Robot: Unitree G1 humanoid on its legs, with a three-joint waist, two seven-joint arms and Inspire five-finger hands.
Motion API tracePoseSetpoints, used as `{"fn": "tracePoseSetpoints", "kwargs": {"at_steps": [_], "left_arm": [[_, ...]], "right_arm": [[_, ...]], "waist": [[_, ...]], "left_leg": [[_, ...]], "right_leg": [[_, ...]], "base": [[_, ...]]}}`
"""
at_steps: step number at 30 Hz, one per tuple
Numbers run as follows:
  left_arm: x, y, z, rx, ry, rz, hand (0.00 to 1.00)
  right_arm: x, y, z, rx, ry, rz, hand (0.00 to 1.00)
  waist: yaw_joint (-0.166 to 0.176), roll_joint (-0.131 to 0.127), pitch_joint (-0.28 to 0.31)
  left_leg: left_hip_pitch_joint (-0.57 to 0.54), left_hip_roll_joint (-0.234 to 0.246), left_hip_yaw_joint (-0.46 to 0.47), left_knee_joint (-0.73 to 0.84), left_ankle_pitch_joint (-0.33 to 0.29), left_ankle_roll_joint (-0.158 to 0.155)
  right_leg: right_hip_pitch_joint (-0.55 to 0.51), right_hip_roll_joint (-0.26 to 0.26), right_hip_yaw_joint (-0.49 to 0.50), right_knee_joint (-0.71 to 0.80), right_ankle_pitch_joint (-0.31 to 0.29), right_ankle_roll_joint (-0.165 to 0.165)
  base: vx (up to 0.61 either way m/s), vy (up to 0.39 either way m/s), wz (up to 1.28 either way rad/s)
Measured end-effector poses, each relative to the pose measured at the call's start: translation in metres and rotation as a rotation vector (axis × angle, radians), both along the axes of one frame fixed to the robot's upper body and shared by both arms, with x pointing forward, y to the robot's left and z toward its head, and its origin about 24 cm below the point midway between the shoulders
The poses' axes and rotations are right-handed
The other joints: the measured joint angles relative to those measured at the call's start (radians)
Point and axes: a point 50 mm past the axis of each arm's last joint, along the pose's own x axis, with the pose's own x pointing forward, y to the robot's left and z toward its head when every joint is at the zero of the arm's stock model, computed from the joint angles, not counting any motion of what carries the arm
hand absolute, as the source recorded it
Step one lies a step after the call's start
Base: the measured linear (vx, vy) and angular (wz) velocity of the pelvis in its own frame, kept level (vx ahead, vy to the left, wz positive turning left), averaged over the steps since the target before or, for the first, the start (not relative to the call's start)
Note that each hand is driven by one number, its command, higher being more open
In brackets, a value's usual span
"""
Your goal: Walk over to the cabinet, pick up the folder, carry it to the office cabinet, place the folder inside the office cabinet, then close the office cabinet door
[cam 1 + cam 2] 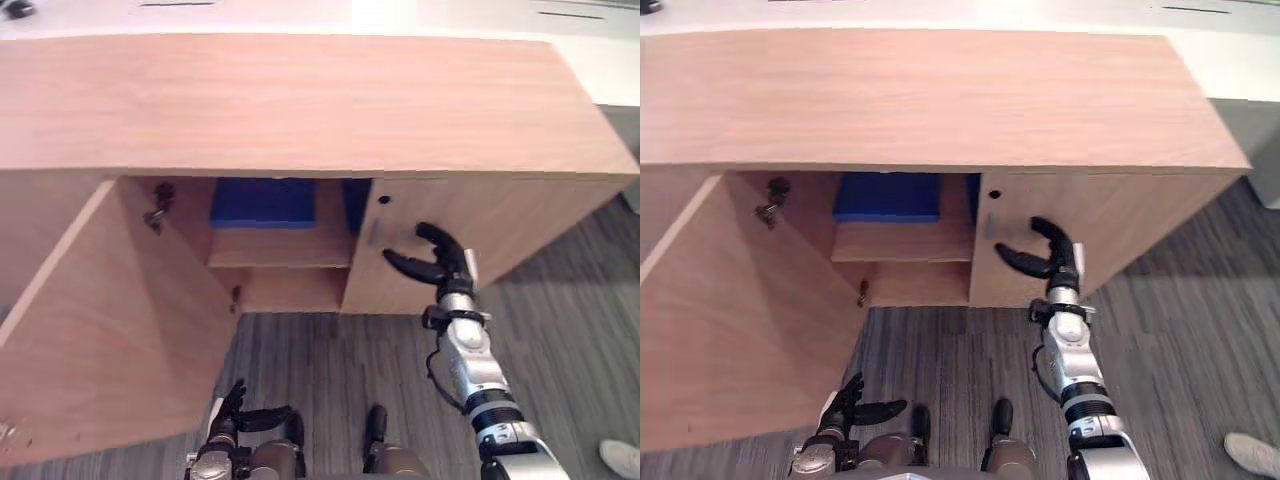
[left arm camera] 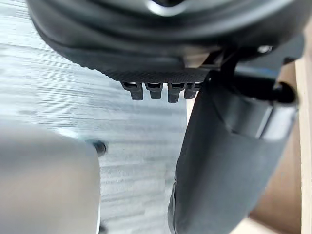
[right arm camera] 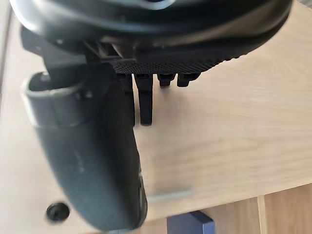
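Blue folder (image 1: pixel 262 202) on office cabinet (image 1: pixel 300 100) shelf (image 1: pixel 280 246), apart left of right hand (image 1: pixel 445 266); that hand spread open, empty, by shut door (image 1: pixel 500 220); left hand (image 1: pixel 235 412) relaxed, empty

Light falls from above, bright and even. The cabinet top (image 1: pixel 300 100) is pale and evenly lit across the upper half of both eye views, and the white surface (image 1: pixel 450 15) along the upper edge is washed out almost to blank. Under the top's front edge the open compartment sits in shade (the blue folder (image 1: pixel 262 202) in it reads dim), and the open door (image 1: pixel 110 330) at lower left is in shade too. The floor (image 1: pixel 560 290) at the right darkens into a soft shadow beside the cabinet. In the left wrist view the floor glares pale. The right hand (image 3: pixel 92 161) shows as a dark mass with a dull sheen against bright wood.
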Motion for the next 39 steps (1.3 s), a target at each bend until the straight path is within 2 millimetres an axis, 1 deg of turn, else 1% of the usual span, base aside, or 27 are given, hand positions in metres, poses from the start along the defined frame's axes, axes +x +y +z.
{"fn": "tracePoseSetpoints", "kwargs": {"at_steps": [1,4,7,8,9,10,11,12,13,15,16,18,19,20,21,22,23,25,27,29,32,33,34,39], "left_arm": [[-0.001,0.0,0.0,-0.004,-0.004,0.012,1.0],[-0.003,-0.001,0.0,-0.017,-0.009,0.044,1.0],[-0.006,-0.001,0.001,-0.049,-0.024,0.113,1.0],[-0.008,0.0,0.002,-0.063,-0.041,0.148,1.0],[-0.01,0.001,0.005,-0.08,-0.063,0.197,1.0],[-0.01,0.002,0.007,-0.086,-0.076,0.219,1.0],[-0.008,0.006,0.012,-0.095,-0.117,0.259,1.0],[-0.005,0.009,0.02,-0.103,-0.168,0.291,1.0],[-0.003,0.012,0.026,-0.106,-0.203,0.308,1.0],[0.006,0.027,0.053,-0.089,-0.35,0.356,1.0],[0.009,0.031,0.061,-0.079,-0.393,0.362,1.0],[0.019,0.047,0.095,-0.019,-0.548,0.366,1.0],[0.021,0.051,0.102,-0.003,-0.581,0.362,1.0],[0.024,0.057,0.117,0.025,-0.639,0.356,1.0],[0.025,0.06,0.123,0.038,-0.667,0.355,1.0],[0.028,0.064,0.136,0.061,-0.72,0.35,1.0],[0.029,0.069,0.148,0.086,-0.766,0.343,1.0],[0.032,0.076,0.167,0.135,-0.83,0.332,1.0],[0.035,0.08,0.178,0.162,-0.873,0.323,1.0],[0.038,0.085,0.192,0.195,-0.928,0.323,1.0],[0.038,0.084,0.198,0.205,-0.954,0.318,1.0],[0.037,0.084,0.197,0.207,-0.951,0.351,1.0],[0.036,0.084,0.196,0.205,-0.948,0.365,1.0],[0.035,0.083,0.192,0.241,-0.939,0.386,1.0]], "right_arm": [[-0.001,-0.003,-0.003,0.005,0.015,-0.016,1.0],[-0.006,-0.007,-0.008,0.011,0.033,-0.035,1.0],[-0.026,-0.005,-0.031,0.021,0.112,-0.025,1.0],[-0.035,-0.002,-0.043,0.023,0.161,-0.007,1.0],[-0.043,0.004,-0.058,0.007,0.232,0.027,1.0],[-0.046,0.006,-0.064,-0.002,0.264,0.041,1.0],[-0.054,0.012,-0.076,-0.007,0.329,0.074,1.0],[-0.059,0.018,-0.084,-0.021,0.371,0.104,1.0],[-0.061,0.021,-0.087,-0.029,0.389,0.121,1.0],[-0.066,0.032,-0.094,-0.066,0.426,0.192,1.0],[-0.066,0.034,-0.094,-0.078,0.43,0.205,1.0],[-0.069,0.038,-0.097,-0.093,0.445,0.237,1.0],[-0.069,0.039,-0.097,-0.094,0.448,0.239,1.0],[-0.069,0.039,-0.098,-0.102,0.455,0.245,1.0],[-0.07,0.039,-0.099,-0.104,0.459,0.248,1.0],[-0.071,0.038,-0.1,-0.105,0.466,0.246,1.0],[-0.073,0.037,-0.102,-0.103,0.477,0.245,1.0],[-0.08,0.036,-0.107,-0.102,0.505,0.242,1.0],[-0.086,0.033,-0.111,-0.1,0.531,0.234,1.0],[-0.096,0.03,-0.118,-0.094,0.575,0.223,1.0],[-0.104,0.027,-0.122,-0.085,0.607,0.206,1.0],[-0.106,0.026,-0.124,-0.09,0.615,0.207,1.0],[-0.108,0.026,-0.124,-0.089,0.619,0.206,1.0],[-0.12,0.023,-0.13,-0.09,0.653,0.204,1.0]], "waist": [[0.003,0.005,0.005],[0.007,0.012,0.009],[0.026,0.013,0.01],[0.033,0.014,0.01],[0.04,0.014,0.01],[0.043,0.014,0.011],[0.057,0.019,0.014],[0.076,0.026,0.018],[0.087,0.03,0.021],[0.112,0.048,0.031],[0.117,0.052,0.033],[0.134,0.055,0.035],[0.138,0.055,0.036],[0.147,0.056,0.036],[0.149,0.056,0.036],[0.149,0.056,0.036],[0.15,0.056,0.036],[0.149,0.056,0.036],[0.148,0.056,0.036],[0.138,0.055,0.035],[0.131,0.053,0.034],[0.123,0.052,0.034],[0.124,0.05,0.033],[0.124,0.028,0.02]], "left_leg": [[0.007,-0.004,-0.015,-0.015,0.009,-0.001],[0.025,-0.011,-0.045,-0.062,0.038,-0.001],[0.05,-0.019,-0.1,-0.121,0.072,-0.001],[0.052,-0.019,-0.129,-0.138,0.089,0.005],[0.052,-0.02,-0.164,-0.151,0.098,0.003],[0.051,-0.02,-0.177,-0.156,0.103,0.001],[0.048,-0.02,-0.214,-0.164,0.111,-0.004],[0.042,-0.021,-0.248,-0.164,0.115,-0.005],[0.041,-0.022,-0.267,-0.164,0.117,-0.007],[0.039,-0.026,-0.336,-0.162,0.125,-0.019],[0.038,-0.029,-0.351,-0.161,0.126,-0.02],[0.032,-0.051,-0.401,-0.161,0.137,-0.031],[0.03,-0.056,-0.41,-0.161,0.139,-0.031],[0.028,-0.063,-0.421,-0.161,0.142,-0.027],[0.028,-0.067,-0.426,-0.161,0.143,-0.026],[0.028,-0.073,-0.439,-0.162,0.145,-0.025],[0.029,-0.074,-0.443,-0.165,0.147,-0.025],[0.031,-0.073,-0.441,-0.17,0.146,-0.028],[0.033,-0.071,-0.439,-0.174,0.146,-0.028],[0.037,-0.066,-0.434,-0.185,0.152,-0.028],[0.037,-0.059,-0.408,-0.185,0.155,-0.025],[0.039,-0.056,-0.398,-0.185,0.154,-0.026],[0.04,-0.053,-0.391,-0.185,0.154,-0.026],[0.045,-0.03,-0.37,-0.186,0.149,-0.034]], "right_leg": [[0.008,-0.003,-0.013,0.001,-0.015,0.012],[0.02,-0.007,-0.035,0.001,-0.033,0.007],[0.042,-0.007,-0.089,0.001,-0.049,0.02],[0.052,-0.008,-0.119,0.001,-0.051,0.013],[0.063,-0.007,-0.156,0.0,-0.055,0.009],[0.068,-0.007,-0.168,0.0,-0.058,0.006],[0.079,-0.006,-0.199,-0.001,-0.062,0.001],[0.088,-0.005,-0.222,-0.001,-0.065,-0.005],[0.096,-0.004,-0.233,-0.001,-0.067,-0.008],[0.129,-0.006,-0.287,0.0,-0.077,-0.022],[0.134,-0.008,-0.296,0.004,-0.081,-0.023],[0.146,-0.027,-0.316,0.028,-0.117,-0.02],[0.147,-0.032,-0.318,0.034,-0.126,-0.018],[0.148,-0.039,-0.322,0.043,-0.14,-0.016],[0.15,-0.041,-0.323,0.044,-0.144,-0.013],[0.156,-0.045,-0.324,0.044,-0.151,-0.008],[0.159,-0.046,-0.323,0.044,-0.153,-0.008],[0.158,-0.046,-0.317,0.044,-0.153,-0.008],[0.157,-0.044,-0.308,0.044,-0.153,-0.008],[0.152,-0.042,-0.296,0.044,-0.153,-0.008],[0.139,-0.038,-0.265,0.044,-0.152,-0.007],[0.137,-0.036,-0.254,0.044,-0.152,-0.006],[0.135,-0.035,-0.247,0.044,-0.152,-0.006],[0.129,-0.015,-0.221,0.044,-0.15,-0.005]], "base": [[-0.04,0.003,0.38],[0.0,-0.007,0.38],[0.07,-0.027,0.53],[0.12,-0.043,0.75],[0.12,-0.041,0.81],[0.13,-0.028,0.93],[0.12,-0.009,0.96],[0.11,0.001,0.96],[0.08,0.014,0.92],[0.04,0.023,0.93],[0.02,0.041,0.87],[0.01,0.058,0.78],[-0.02,0.049,0.55],[-0.03,0.031,0.3],[-0.04,0.016,0.34],[-0.04,0.011,0.27],[-0.06,0.012,0.21],[-0.05,0.01,0.0],[-0.04,0.007,-0.05],[-0.05,0.004,-0.08],[-0.03,0.006,-0.25],[-0.03,-0.001,-0.25],[-0.04,-0.005,-0.24],[-0.06,-0.028,-0.14]]}}
